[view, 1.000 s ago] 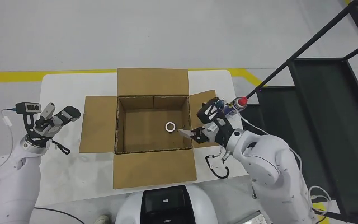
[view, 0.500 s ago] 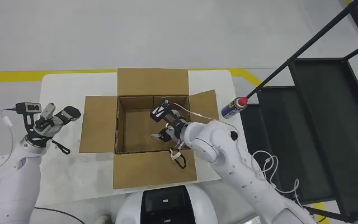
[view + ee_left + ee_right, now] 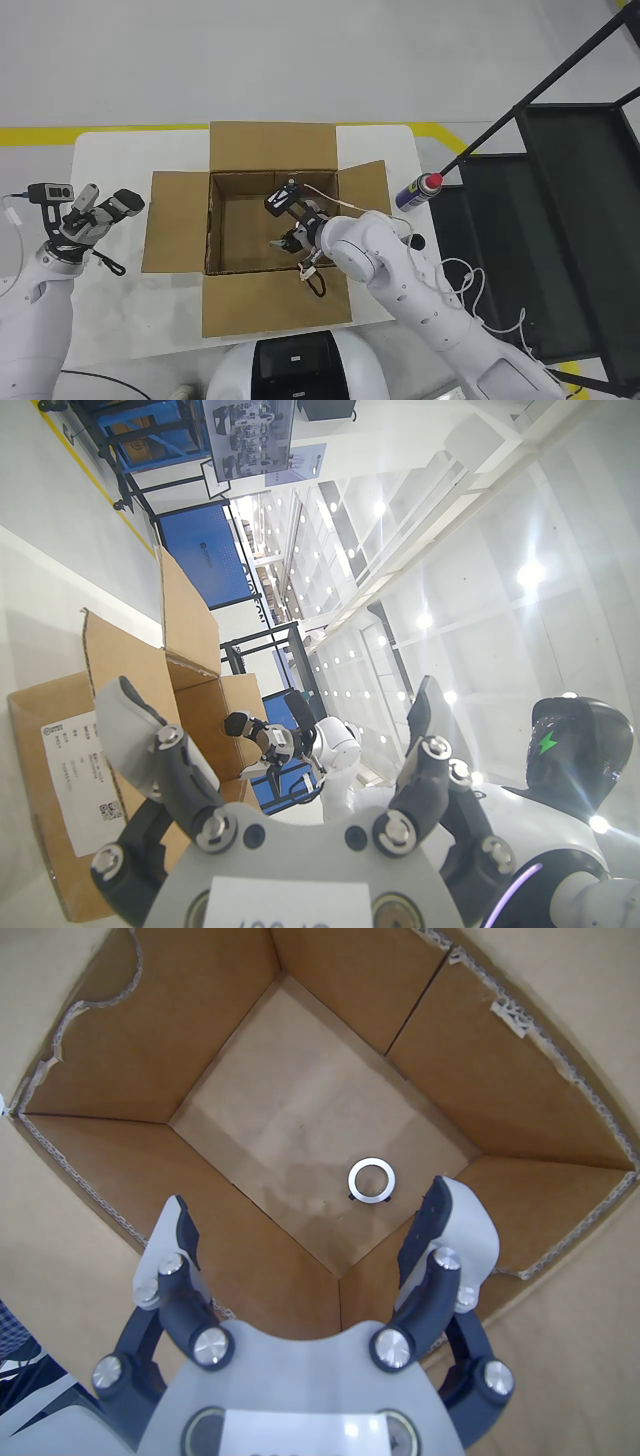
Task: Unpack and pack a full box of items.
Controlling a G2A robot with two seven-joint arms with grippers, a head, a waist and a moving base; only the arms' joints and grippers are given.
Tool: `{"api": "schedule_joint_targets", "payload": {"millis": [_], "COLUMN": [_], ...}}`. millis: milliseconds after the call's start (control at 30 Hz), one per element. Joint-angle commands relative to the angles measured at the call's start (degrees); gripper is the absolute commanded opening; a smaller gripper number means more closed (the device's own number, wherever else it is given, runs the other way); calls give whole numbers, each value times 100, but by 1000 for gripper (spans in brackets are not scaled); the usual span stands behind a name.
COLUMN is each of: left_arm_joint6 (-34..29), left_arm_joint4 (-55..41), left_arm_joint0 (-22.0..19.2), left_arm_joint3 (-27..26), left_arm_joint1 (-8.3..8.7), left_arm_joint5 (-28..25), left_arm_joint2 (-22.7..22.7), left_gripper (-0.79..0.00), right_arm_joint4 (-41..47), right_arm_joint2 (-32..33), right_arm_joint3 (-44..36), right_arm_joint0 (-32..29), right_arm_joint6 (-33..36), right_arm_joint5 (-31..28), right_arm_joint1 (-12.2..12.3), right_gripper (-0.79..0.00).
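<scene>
Fingers on my right gripper are spread wide and hold nothing, up over the open cardboard box, and a silver ring lies flat on the box floor below them. My left gripper is out past the box's left flap, its fingers wide apart and empty. A red-capped spray can is on the table near the box's right flap.

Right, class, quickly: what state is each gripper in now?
Left gripper: open, holding nothing.
Right gripper: open, empty, over the box.
</scene>
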Motion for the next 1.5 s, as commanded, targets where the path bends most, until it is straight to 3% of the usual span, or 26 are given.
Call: {"api": "schedule_joint_targets", "payload": {"millis": [0,1467], "left_arm_joint6": [0,0], "left_arm_joint4": [0,0], "left_arm_joint0": [0,0], "left_arm_joint3": [0,0], "left_arm_joint1": [0,0], "left_arm_joint5": [0,0], "left_arm_joint2": [0,0], "left_gripper": [0,0], "right_arm_joint4": [0,-85], "right_arm_joint2": [0,14], "right_arm_joint3": [0,148], "right_arm_joint0": [0,-34], "right_arm_joint6": [0,-125], "right_arm_joint5": [0,-16], "right_arm_joint1": [0,4], "right_gripper": [0,0]}}
